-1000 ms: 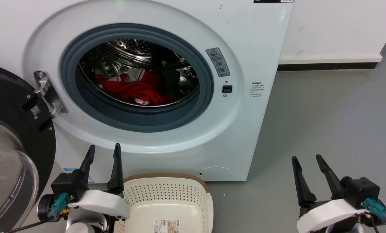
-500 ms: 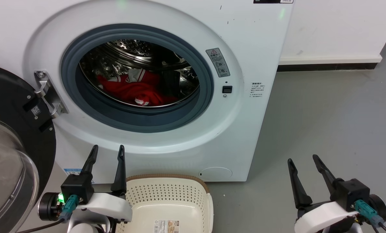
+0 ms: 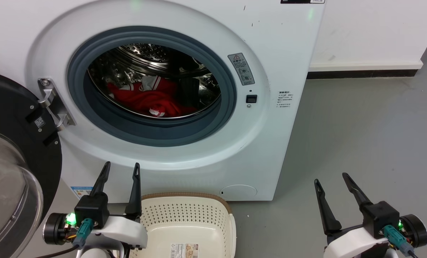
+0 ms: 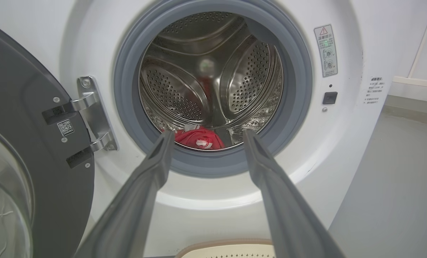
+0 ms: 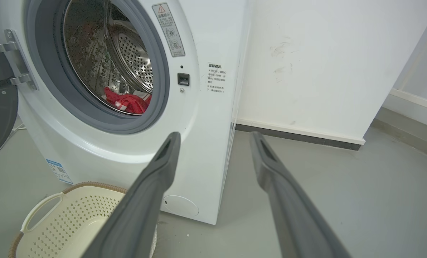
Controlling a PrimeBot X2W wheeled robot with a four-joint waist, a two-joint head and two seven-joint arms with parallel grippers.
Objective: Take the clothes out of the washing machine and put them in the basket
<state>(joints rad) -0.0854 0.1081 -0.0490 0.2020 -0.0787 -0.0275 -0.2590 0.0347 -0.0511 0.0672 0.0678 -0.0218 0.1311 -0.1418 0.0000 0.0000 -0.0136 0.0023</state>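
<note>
The red clothes [image 3: 147,98] with white striped trim lie low in the steel drum of the white washing machine [image 3: 270,143]; they also show as a red heap [image 4: 198,139] and through the porthole [image 5: 127,102]. Its door [image 3: 16,150] hangs open at the left. The cream basket [image 3: 199,215] with a brown rim sits on the floor in front of the machine, with nothing in it but a paper label. My left gripper [image 3: 122,170] is open above the basket's left edge. My right gripper [image 3: 330,179] is open over bare floor, right of the machine.
Grey floor [image 3: 360,136] stretches to the right of the machine, bounded by a white wall [image 3: 370,32] with a dark baseboard. The open door's glass bowl [image 3: 5,193] bulges out at the lower left, close to my left arm.
Both grippers have sunk slightly in the head view; the left drifted a little right, the right a little left. Clothes, basket and door stayed where they were.
</note>
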